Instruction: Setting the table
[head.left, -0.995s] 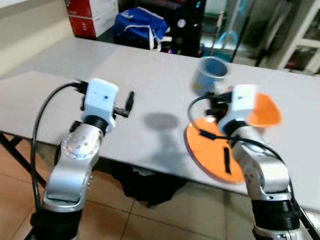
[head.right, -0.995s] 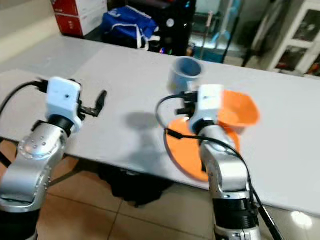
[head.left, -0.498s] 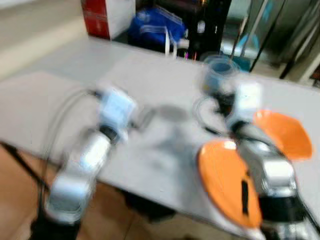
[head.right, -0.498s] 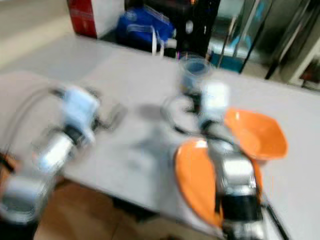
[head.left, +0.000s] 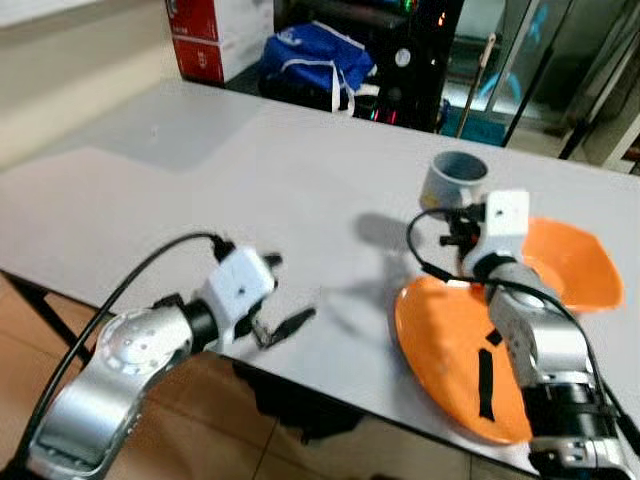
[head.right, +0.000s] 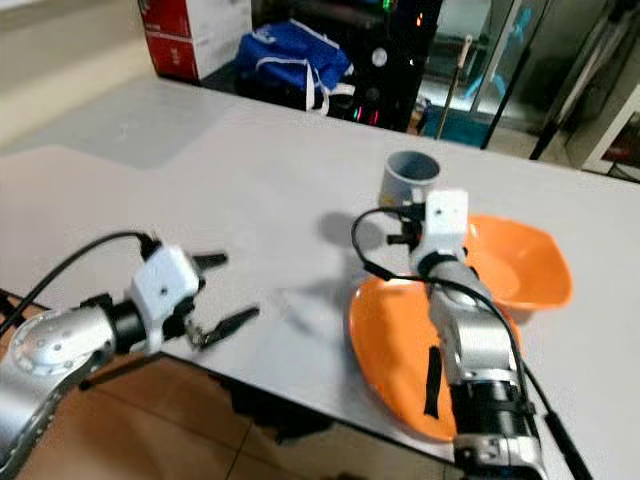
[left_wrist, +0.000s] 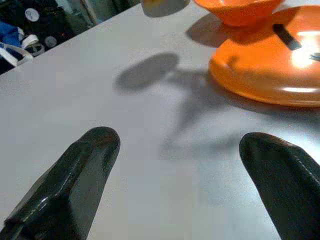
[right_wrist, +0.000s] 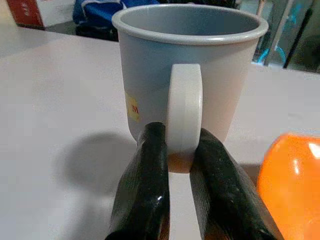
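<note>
— above the grey table (head.left: 250, 180), just past the orange plate (head.left: 450, 350) and beside the orange bowl (head.left: 565, 262), the right gripper (right_wrist: 176, 165) has its two fingers pinched on the handle of the grey mug (right_wrist: 189, 65). is that a good place to hold it?

— looks workable. the mug appears to be rigid plastic, probably light and empty, so the handle should bear it. the handle is smooth and narrow, though, and i'd judge the mug could swing or twist between the pads if tilted.

— whether it's raised or resting?

— a shadow lies on the table beside it, so it seems lifted a little, but i can't be sure.

— and the other arm?

— the left gripper (head.left: 275, 300) hovers low at the near table edge, fingers spread wide, holding nothing.
</note>
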